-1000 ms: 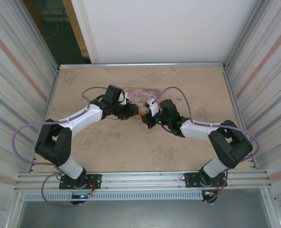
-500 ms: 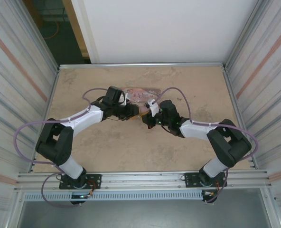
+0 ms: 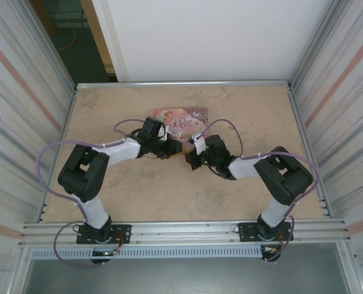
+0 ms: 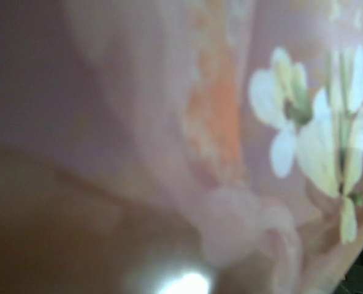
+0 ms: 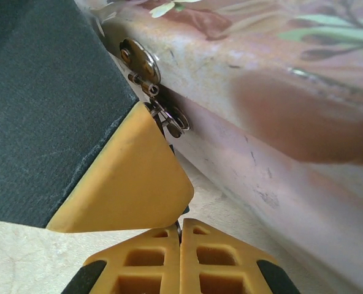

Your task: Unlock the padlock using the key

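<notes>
Table (image 3: 114,190) of pale board, ribbed panels on both sides. Left arm (image 3: 117,148) and right arm (image 3: 255,165) both fold inward, wrists meeting mid-table at the near edge of the pink illustrated tin (image 3: 181,116), which lies flat toward the far side.

Left gripper (image 3: 171,147) sits hard up against the tin. Its wrist camera gives a blur of pink surface and white flowers. Seen from the right wrist, one yellow pad (image 5: 132,177) lies close to the tin's side wall. Spread or closed: cannot tell.

Right gripper (image 5: 180,236) sits just below that pad, fingertips pressed together.

Round metal stud (image 5: 140,58) on the tin's wall. Small metal loops (image 5: 171,120) hang just under it, touching the pad's tip.

Padlock: blue body hidden, so its place cannot be told.
</notes>
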Motion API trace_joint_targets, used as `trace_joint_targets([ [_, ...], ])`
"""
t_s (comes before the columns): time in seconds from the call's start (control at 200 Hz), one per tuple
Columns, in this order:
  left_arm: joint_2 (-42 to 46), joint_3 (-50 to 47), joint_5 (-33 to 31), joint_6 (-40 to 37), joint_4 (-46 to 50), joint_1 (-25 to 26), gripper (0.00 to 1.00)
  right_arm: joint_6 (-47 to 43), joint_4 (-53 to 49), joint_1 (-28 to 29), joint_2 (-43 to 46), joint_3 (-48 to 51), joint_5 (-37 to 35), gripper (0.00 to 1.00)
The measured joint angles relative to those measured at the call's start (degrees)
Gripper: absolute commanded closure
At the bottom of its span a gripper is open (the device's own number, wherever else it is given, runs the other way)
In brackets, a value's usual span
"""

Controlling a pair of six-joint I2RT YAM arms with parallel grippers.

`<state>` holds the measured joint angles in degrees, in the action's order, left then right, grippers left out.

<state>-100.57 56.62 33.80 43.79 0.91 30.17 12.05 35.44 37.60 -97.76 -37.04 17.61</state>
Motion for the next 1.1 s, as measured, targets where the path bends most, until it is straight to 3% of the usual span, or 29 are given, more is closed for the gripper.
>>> trace_joint_targets([
  [0.451, -0.13, -2.16, -0.63, 0.02, -3.3, -0.52, 0.6, 1.68, 3.52, -0.04, -3.28, 0.2, 0.15, 1.0],
  [0.827, 6.12, -5.88, 0.87, 0.22, -3.85, -1.6, 0.52, 2.97, 2.84, -0.42, -4.31, 0.24, 0.52, 1.0],
  [1.097, 15.91, -15.04, -0.72, 1.77, -7.91, -4.33, 0.48, 4.96, -2.05, -0.9, -4.24, -1.77, 3.17, 1.0],
])
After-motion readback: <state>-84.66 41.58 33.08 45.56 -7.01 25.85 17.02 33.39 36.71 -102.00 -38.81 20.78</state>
